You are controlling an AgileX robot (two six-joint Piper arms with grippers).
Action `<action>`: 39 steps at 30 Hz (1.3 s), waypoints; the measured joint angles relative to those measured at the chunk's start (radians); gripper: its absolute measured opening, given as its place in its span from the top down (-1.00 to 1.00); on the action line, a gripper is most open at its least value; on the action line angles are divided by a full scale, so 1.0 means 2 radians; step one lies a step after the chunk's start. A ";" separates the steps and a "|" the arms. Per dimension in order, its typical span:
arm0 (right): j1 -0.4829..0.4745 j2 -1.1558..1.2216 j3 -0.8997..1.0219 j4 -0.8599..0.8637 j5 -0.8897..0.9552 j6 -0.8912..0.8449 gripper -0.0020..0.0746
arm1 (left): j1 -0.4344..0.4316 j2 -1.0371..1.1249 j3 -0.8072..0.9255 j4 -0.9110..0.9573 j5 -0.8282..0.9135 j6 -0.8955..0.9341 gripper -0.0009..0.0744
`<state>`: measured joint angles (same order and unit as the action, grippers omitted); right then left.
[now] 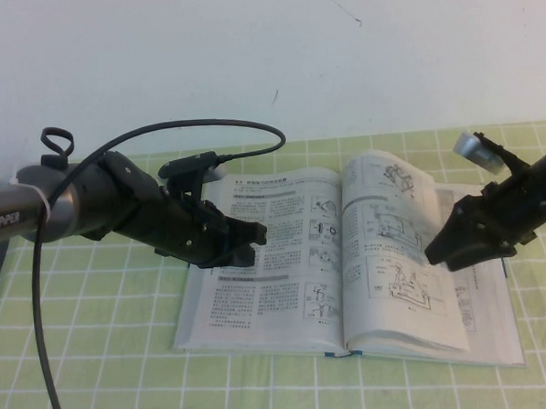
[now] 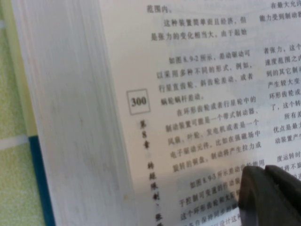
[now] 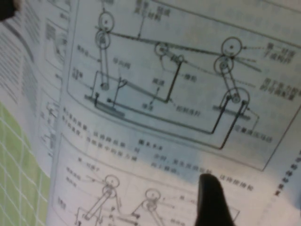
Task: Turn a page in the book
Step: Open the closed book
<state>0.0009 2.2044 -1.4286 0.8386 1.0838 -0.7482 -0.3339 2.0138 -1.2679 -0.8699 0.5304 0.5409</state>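
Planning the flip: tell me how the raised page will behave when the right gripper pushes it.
The page is thin and already bowed above the book, so it will probably flex, not swing stiffly. The right gripper sits at its edge; it could slip off. The left gripper hovers over the left side.

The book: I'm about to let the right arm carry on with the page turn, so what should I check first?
1. Book lies open on the table: ok.
2. Page lifted off the right-hand stack: ok.
3. Right claw at the raised page's outer edge: ok.
4. Right claw gripping the page: cannot tell.
5. Left claw over the left-hand page: ok.
6. Left claw pressing that page down: cannot tell.
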 joint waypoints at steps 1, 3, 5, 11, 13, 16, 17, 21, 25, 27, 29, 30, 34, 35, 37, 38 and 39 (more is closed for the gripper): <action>0.002 0.004 0.000 0.019 -0.002 -0.009 -0.08 | 0.000 0.000 0.000 0.000 0.000 0.000 0.99; 0.007 0.012 0.000 0.055 -0.006 -0.036 -0.08 | 0.000 0.000 0.000 0.000 0.000 0.000 0.99; 0.009 0.017 0.000 0.072 -0.002 -0.054 -0.08 | 0.000 0.000 0.000 0.000 0.000 0.000 0.99; 0.009 0.035 0.000 0.107 0.018 -0.071 -0.08 | 0.000 0.000 0.000 0.000 0.000 0.000 0.99; 0.009 0.041 0.000 0.128 0.025 -0.079 -0.08 | 0.000 0.000 0.000 0.000 0.000 0.000 0.99; 0.012 0.047 0.000 0.171 0.037 -0.113 -0.08 | 0.000 0.000 0.000 0.000 0.000 -0.001 0.99; 0.013 0.048 0.000 0.187 0.038 -0.128 -0.08 | 0.000 0.000 0.000 0.000 0.000 -0.001 0.99; 0.019 0.048 0.001 0.237 0.039 -0.152 -0.08 | 0.000 0.000 0.000 0.000 0.000 -0.001 0.99; 0.024 0.048 0.001 0.244 0.039 -0.161 -0.08 | 0.000 0.000 0.000 0.000 0.000 -0.001 0.99; 0.027 0.048 0.001 0.244 0.039 -0.163 -0.08 | 0.000 0.000 0.000 0.000 0.000 -0.001 0.99; 0.034 0.048 0.001 0.244 0.039 -0.164 -0.08 | 0.000 0.000 0.000 0.000 0.000 -0.001 0.99; 0.037 0.048 0.001 0.244 0.039 -0.164 -0.08 | 0.000 0.000 0.000 -0.001 0.000 -0.001 0.99; 0.055 0.047 0.001 0.247 0.039 -0.164 -0.08 | 0.000 0.000 0.000 -0.002 0.000 -0.001 0.99; 0.058 0.046 0.001 0.249 0.039 -0.164 -0.08 | 0.000 0.000 0.000 -0.002 0.000 -0.001 0.99; 0.063 0.042 0.001 0.249 0.039 -0.164 -0.08 | 0.000 0.000 0.000 -0.002 0.000 -0.001 0.99; 0.064 0.038 0.001 0.249 0.039 -0.164 -0.08 | 0.000 0.000 0.000 -0.002 0.000 -0.001 0.99; 0.064 0.033 0.001 0.250 0.039 -0.164 -0.08 | 0.000 0.000 0.000 -0.002 0.000 -0.001 0.99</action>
<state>0.1288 2.2702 -1.4268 1.3378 1.1619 -1.0755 -0.3339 2.0138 -1.2679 -0.8736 0.5304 0.5380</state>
